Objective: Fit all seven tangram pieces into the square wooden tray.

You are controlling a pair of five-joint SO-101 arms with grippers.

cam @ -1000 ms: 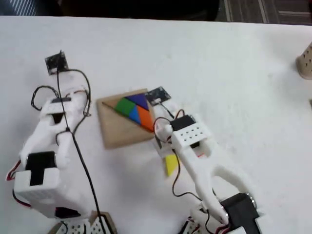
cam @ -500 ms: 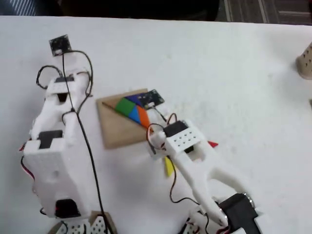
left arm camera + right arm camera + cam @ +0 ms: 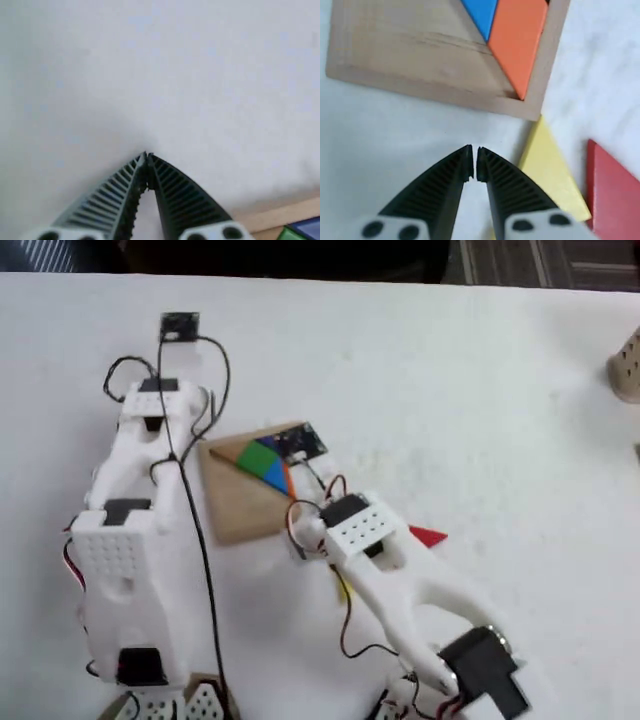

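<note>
Tangram yellow triangle (image 3: 547,170), flat and thin, lies just beside right gripper (image 3: 474,162), jaws closed on nothing. Should open first, straddle two edges, grip low. Smooth red piece (image 3: 615,190) beside it; square wooden tray (image 3: 435,92) near, visible grain, orange piece (image 3: 520,40) and blue piece (image 3: 482,12) seated; left gripper (image 3: 146,160) closed, empty.

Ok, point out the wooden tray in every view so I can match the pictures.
High view: the wooden tray lies mid-table, between the two arms.
Left wrist view: a strip of its rim shows beside the fingers.
Right wrist view: its bare floor lies just beyond the fingers.
Shared landmark: the white table under it. The orange piece also links the high and right wrist views.
</note>
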